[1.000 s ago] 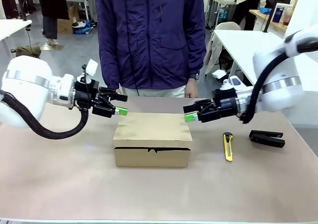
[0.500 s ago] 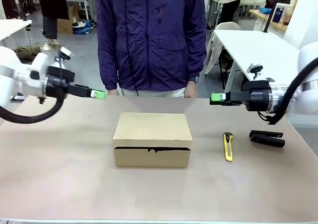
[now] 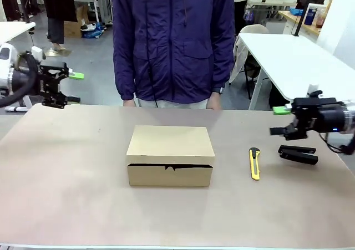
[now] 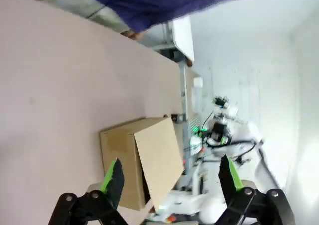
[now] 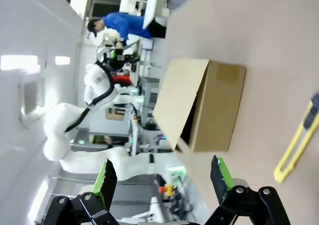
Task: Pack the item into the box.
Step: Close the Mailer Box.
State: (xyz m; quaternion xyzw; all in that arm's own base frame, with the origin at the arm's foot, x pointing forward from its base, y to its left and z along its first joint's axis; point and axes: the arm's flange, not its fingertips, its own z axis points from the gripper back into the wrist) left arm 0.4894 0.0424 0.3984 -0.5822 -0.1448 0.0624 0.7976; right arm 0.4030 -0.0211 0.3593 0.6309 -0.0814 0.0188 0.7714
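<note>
Pulled well back from the box: left pincer now far off its left side, right pincer far off its right, both spread and empty. Lid down, box mid-worktop; pouch unseen, judged packed inside.

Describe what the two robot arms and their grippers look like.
Both arms are glossy white with black wrist sections. A thick black corrugated cable loops beside the left one. The left gripper and right gripper are black, each with two fingers tipped in bright green pads.
</note>
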